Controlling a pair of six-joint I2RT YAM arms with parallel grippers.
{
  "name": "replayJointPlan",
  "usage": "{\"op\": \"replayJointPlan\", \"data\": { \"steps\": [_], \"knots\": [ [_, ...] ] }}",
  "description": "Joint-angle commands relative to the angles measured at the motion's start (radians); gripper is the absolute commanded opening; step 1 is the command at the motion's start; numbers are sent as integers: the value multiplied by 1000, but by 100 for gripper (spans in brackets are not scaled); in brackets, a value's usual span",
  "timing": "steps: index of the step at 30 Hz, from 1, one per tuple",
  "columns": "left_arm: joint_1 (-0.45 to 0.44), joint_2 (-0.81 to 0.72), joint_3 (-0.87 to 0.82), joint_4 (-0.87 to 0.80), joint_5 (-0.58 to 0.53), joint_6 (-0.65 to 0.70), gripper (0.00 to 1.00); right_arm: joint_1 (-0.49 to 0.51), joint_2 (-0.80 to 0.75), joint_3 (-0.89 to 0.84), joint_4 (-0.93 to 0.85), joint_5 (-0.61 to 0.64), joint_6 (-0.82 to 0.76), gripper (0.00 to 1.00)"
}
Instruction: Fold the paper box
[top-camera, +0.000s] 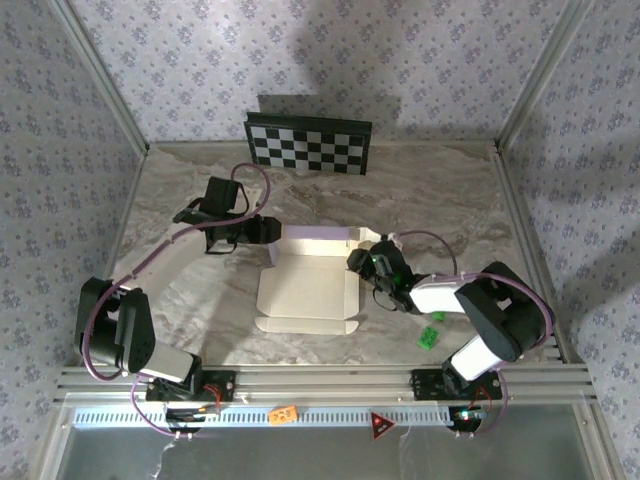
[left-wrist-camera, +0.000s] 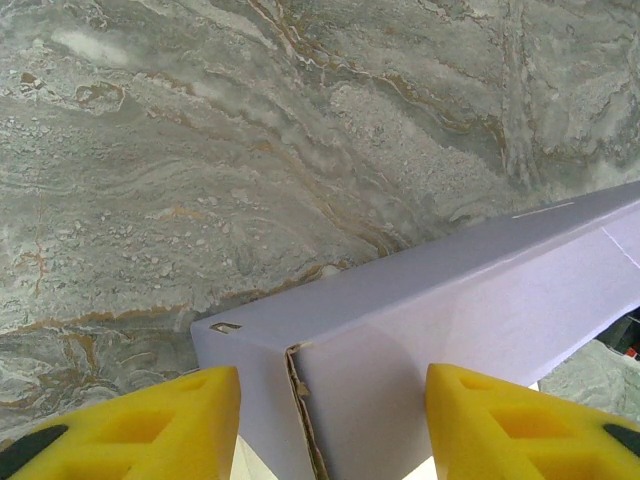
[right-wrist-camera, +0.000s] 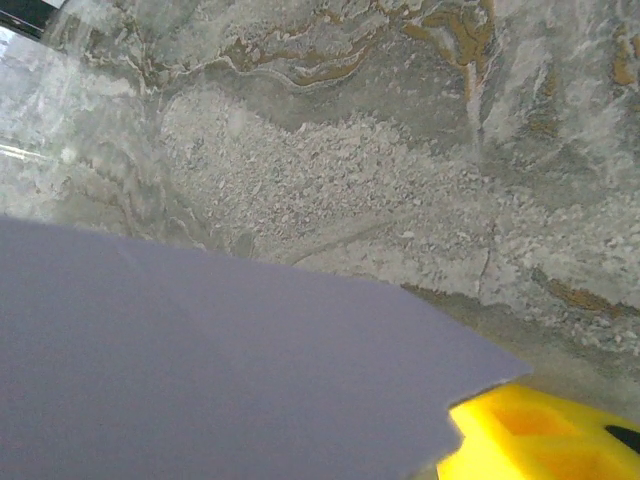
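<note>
Both the left arm (top-camera: 125, 335) and the right arm (top-camera: 500, 320) have black joints, white link shells and looping purple cables (top-camera: 258, 178). Their fingers (left-wrist-camera: 150, 425) are bright yellow, moulded with square recesses and black insets.
</note>
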Motion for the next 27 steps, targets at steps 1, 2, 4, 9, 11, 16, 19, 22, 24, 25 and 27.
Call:
{"op": "replayJointPlan", "data": {
  "steps": [1, 2, 4, 9, 11, 16, 19, 22, 24, 25, 27],
  "knots": [
    [6, 25, 5, -68, -24, 28, 51, 16, -10, -22, 123, -17, 16, 54],
    [6, 25, 5, -67, -22, 29, 51, 16, -20, -27, 137, -17, 12, 54],
    [7, 24, 5, -66, -21, 28, 51, 22, -37, -29, 152, -23, 6, 52],
    [6, 29, 5, -60, -12, 23, 51, 36, -35, -14, 185, -59, 6, 49],
    [5, 30, 5, -60, -12, 22, 51, 46, -23, -5, 193, -68, 6, 49],
    [5, 30, 5, -62, -9, 20, 51, 63, 42, 17, 219, -92, 25, 43],
    [5, 30, -1, -63, -10, 20, 50, 68, 87, 19, 261, -115, 45, 40],
    [5, 26, -3, -61, -10, 19, 51, 73, 128, 20, 275, -118, 59, 38],
    [6, 24, -6, -63, -12, 17, 50, 71, 153, 17, 271, -116, 75, 34],
    [5, 23, -6, -63, -13, 18, 50, 73, 162, 16, 271, -114, 82, 32],
    [5, 21, -8, -65, -15, 19, 51, 70, 185, 22, 241, -122, 96, 29]
  ]
}}
